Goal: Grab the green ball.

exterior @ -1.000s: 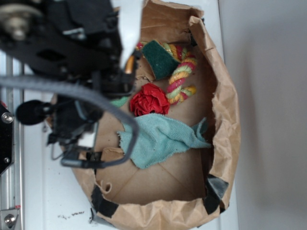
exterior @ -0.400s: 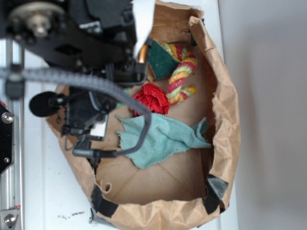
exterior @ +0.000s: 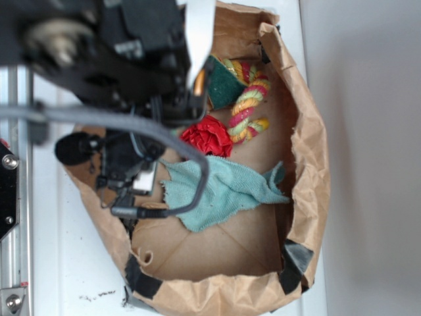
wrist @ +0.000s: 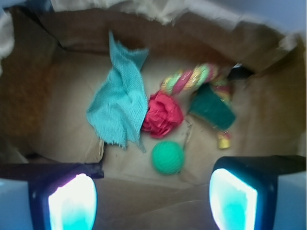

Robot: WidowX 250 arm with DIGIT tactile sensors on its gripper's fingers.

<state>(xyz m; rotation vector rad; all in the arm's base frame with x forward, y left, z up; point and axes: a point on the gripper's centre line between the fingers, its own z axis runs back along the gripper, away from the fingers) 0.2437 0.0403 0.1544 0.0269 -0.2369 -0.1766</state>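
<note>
**One green ball between spread fingers**

We see, in the wrist view, the gripper (wrist: 153,199) released, its two fingers (wrist: 72,201) wide apart and empty at the near edge. The green ball (wrist: 168,157) lies on the floor of the paper bag (wrist: 57,129), just beyond them. A red ruffled toy (wrist: 163,115) sits just behind it, a teal cloth (wrist: 120,105) to the left.

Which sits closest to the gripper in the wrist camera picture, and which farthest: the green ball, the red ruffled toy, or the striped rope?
From the gripper, wrist view:
1. Green ball, just ahead, between the fingers.
2. Red ruffled toy, behind the ball, centre.
3. Striped rope, farthest back, slightly right.
</note>
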